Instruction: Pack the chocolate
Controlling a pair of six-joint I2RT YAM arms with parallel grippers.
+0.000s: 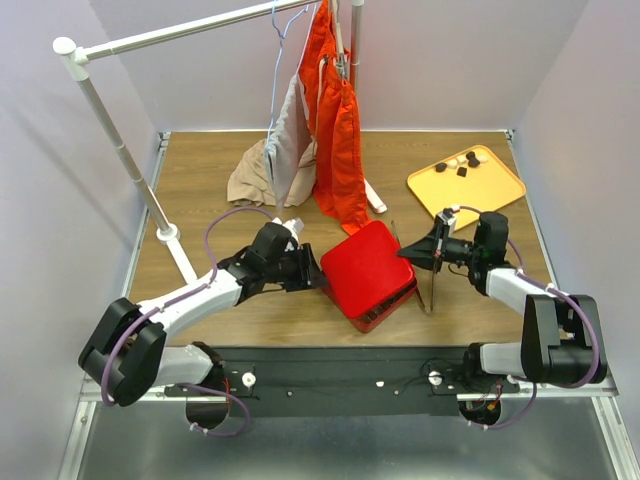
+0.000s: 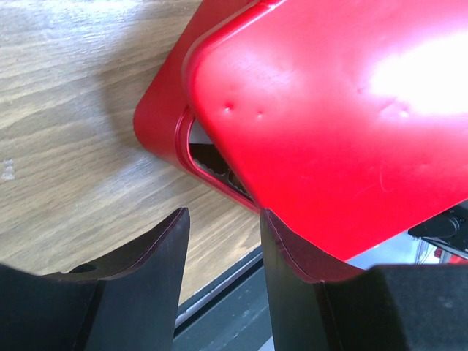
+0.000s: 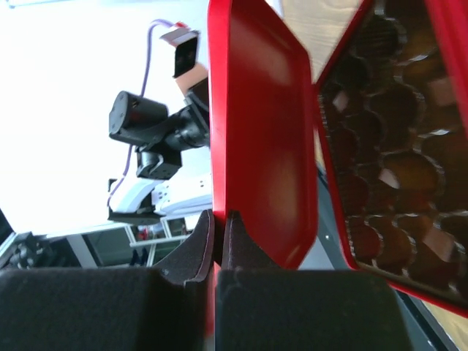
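The chocolate [image 1: 461, 164], several small dark and white lumps, lies on a yellow-orange tray [image 1: 495, 187] at the back right. The red box [image 1: 380, 305] sits mid-table. Its red lid [image 1: 362, 262] hangs tilted over it. My right gripper [image 1: 412, 254] is shut on the lid's right edge; in the right wrist view [image 3: 219, 218] its fingers pinch the lid's rim [image 3: 219, 110], and the box's brown empty cups [image 3: 395, 146] show beside it. My left gripper [image 1: 308, 270] is open at the box's left corner [image 2: 157, 124], beside the raised lid [image 2: 329, 117], holding nothing [image 2: 223, 216].
A white clothes rail [image 1: 130, 165] stands at the back left with an orange garment [image 1: 335, 130] and a grey one on hangers. A beige cloth [image 1: 255, 175] lies on the table behind the left arm. A thin clear sheet [image 1: 430, 290] stands just right of the box.
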